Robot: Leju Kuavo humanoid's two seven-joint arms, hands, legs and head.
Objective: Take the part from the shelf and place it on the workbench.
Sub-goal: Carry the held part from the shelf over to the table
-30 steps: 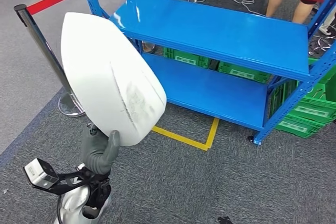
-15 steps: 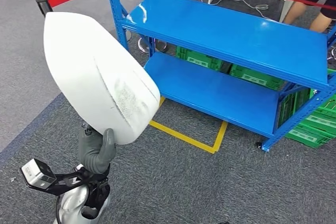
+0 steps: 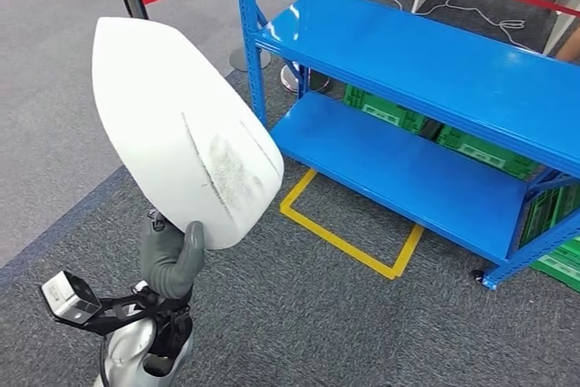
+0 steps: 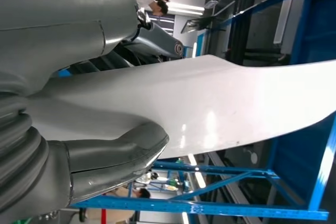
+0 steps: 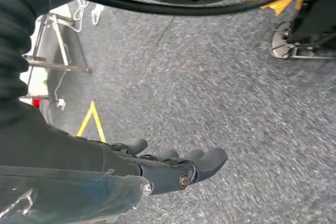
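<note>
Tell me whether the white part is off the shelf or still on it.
Off: the left robot hand holds the large white curved part over the grey carpet, beside the blue metal shelf.

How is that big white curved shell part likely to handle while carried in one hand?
The big white curved shell part probably stays stiff: it keeps its shape held only at its lower edge by the left hand. Its glossy surface may be slippery, and its overhanging bulk could lever in the grip.

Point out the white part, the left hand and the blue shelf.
White part (image 3: 171, 124), head view, middle of its shell.
Left hand (image 3: 169, 258), head view, grey palm under the part.
Blue shelf (image 3: 438, 65), head view, upper deck.
</note>
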